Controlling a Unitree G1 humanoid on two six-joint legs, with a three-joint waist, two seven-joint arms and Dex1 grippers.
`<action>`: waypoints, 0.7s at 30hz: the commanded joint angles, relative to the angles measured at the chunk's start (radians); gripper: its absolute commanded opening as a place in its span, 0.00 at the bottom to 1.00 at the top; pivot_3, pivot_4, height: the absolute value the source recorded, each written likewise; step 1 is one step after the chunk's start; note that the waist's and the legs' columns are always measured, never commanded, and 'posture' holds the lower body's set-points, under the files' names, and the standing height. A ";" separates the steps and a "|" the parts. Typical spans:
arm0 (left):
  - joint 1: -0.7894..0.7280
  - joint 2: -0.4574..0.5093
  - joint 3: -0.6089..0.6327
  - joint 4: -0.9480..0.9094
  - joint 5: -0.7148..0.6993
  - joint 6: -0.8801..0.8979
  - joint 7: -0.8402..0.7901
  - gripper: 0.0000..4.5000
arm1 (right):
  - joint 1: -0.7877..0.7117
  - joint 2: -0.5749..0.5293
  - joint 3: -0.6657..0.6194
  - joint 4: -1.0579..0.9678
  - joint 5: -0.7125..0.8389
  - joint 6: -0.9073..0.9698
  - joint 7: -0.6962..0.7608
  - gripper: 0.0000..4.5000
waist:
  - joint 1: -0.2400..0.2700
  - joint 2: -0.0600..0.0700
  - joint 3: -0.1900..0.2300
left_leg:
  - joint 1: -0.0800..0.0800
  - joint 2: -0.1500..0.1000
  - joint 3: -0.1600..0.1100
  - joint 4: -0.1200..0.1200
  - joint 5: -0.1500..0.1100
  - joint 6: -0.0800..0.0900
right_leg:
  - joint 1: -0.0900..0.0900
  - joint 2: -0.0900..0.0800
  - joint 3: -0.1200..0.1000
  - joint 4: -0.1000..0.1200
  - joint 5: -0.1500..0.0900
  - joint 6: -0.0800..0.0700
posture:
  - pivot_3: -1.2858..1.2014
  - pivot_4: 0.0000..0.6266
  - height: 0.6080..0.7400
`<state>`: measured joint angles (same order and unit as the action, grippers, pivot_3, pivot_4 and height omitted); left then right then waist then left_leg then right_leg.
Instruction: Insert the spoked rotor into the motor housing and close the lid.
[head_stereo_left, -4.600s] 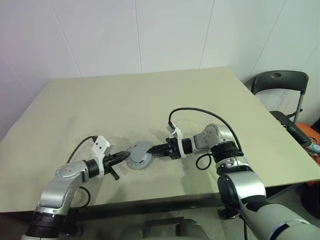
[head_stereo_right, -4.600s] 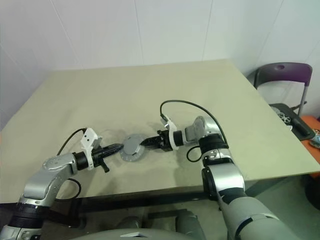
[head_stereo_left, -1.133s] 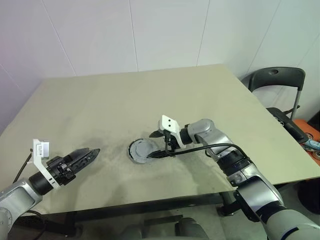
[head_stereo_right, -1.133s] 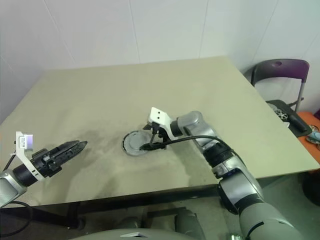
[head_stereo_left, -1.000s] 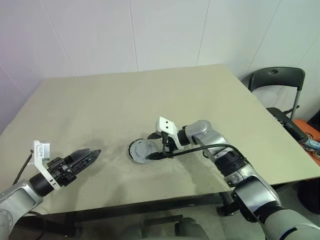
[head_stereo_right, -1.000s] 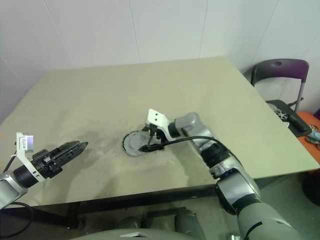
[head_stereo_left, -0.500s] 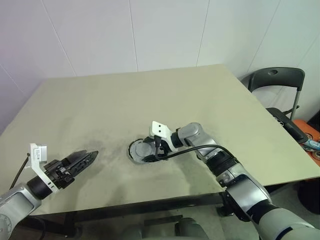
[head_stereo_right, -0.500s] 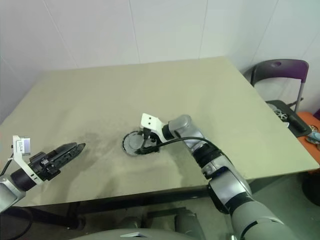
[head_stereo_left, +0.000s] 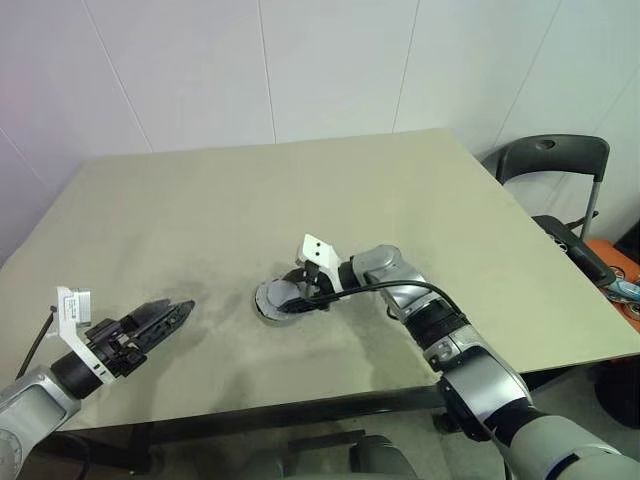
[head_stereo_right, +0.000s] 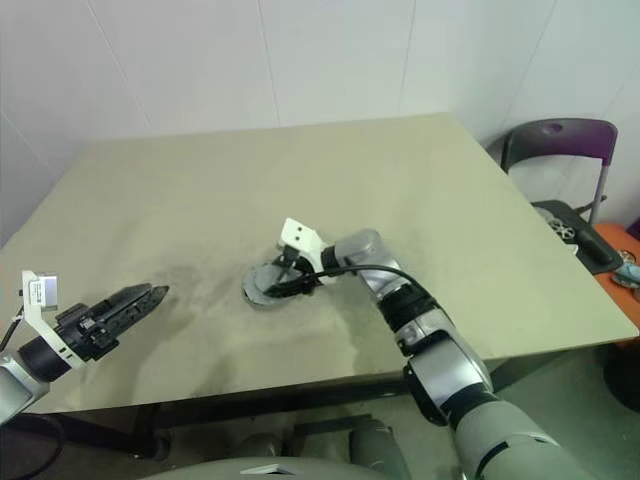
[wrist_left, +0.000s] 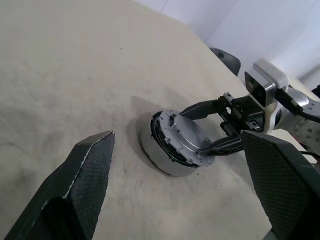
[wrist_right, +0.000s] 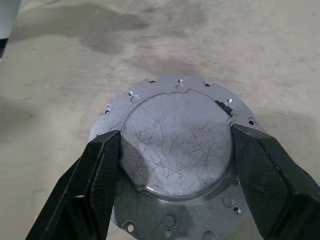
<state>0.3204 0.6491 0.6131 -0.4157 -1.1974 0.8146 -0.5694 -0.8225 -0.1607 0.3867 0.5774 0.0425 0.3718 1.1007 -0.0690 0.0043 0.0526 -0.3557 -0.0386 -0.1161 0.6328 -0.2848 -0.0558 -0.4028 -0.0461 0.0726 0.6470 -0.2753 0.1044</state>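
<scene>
Beige table (head_stereo_left: 330, 200), round scratched grey lid (wrist_right: 177, 150), tilted, dark-rimmed

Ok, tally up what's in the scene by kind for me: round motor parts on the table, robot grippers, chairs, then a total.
Round motor assembly, grey back facing up: 1
Robot grippers, left gripper and right gripper: 2
Chairs beside the table: 1
Total: 4

The round grey metal lid (head_stereo_left: 281, 297) lies near the middle of the beige surface (head_stereo_left: 300, 200), between the right claw (head_stereo_left: 296, 294) fingers; the left claw (head_stereo_left: 172, 316) hangs well to its left.
</scene>
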 joint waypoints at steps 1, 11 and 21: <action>0.006 0.013 0.024 -0.017 0.028 -0.032 -0.023 0.95 | -0.050 0.015 -0.025 -0.003 -0.002 0.001 -0.026 0.68 | 0.000 0.000 0.000 | 0.000 0.000 0.000 0.000 0.000 0.000 | 0.000 0.000 0.000 0.000 0.000 0.000 | 0.52 0.00 1.00; 0.017 0.030 0.032 0.001 0.085 -0.055 -0.072 0.95 | -0.058 0.023 -0.009 0.022 -0.037 -0.032 -0.054 0.68 | 0.000 0.000 0.000 | 0.000 0.000 0.000 0.000 0.000 0.000 | 0.000 0.000 0.000 0.000 0.000 0.000 | 0.52 0.00 1.00; 0.030 0.015 0.008 -0.023 0.137 -0.080 -0.097 0.95 | -0.051 0.031 0.002 0.058 -0.067 -0.068 -0.051 0.68 | 0.000 0.000 0.000 | 0.001 0.000 0.000 0.001 0.001 -0.001 | 0.001 0.000 0.000 0.001 0.000 0.000 | 0.52 0.00 1.00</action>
<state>0.3523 0.6625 0.6097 -0.4140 -1.0627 0.7560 -0.6541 -0.8458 -0.1350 0.3895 0.6362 -0.0156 0.3187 1.0578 -0.0695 0.0040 0.0524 -0.3540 -0.0386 -0.1162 0.6335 -0.2840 -0.0569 -0.4015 -0.0458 0.0725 0.6486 -0.2751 0.1042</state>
